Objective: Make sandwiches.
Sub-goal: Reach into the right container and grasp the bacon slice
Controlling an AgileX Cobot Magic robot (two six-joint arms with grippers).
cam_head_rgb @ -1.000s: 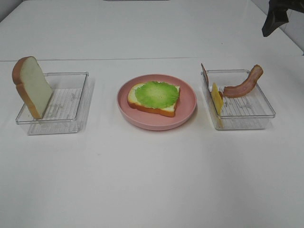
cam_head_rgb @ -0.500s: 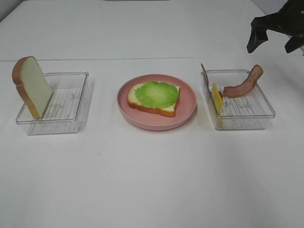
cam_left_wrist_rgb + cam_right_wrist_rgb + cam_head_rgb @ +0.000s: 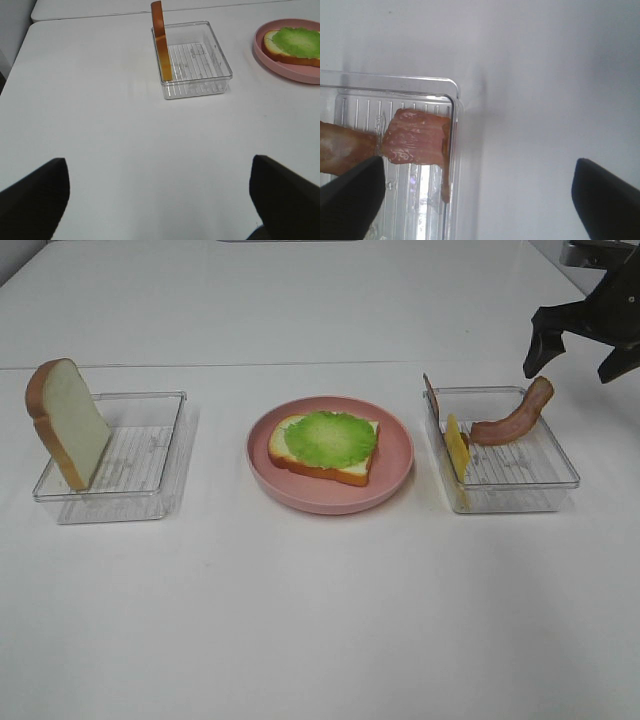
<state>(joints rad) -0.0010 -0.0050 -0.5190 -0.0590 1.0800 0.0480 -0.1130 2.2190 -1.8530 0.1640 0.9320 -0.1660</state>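
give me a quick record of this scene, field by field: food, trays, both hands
plate: pink, mid-table, holds the base slice topped with lettuce
left tray: clear, upright slice standing on edge at its left side
right tray: clear, bacon strip with one end propped on the right rim, cheese square on edge
left hand: open, empty, short of the left tray
right hand: open, empty, above the bacon strip's raised end
sandwich so far: bread and lettuce only

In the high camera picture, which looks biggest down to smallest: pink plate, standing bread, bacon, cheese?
1. pink plate
2. standing bread
3. bacon
4. cheese, seen nearly edge-on, so its rank below the bacon is unsure
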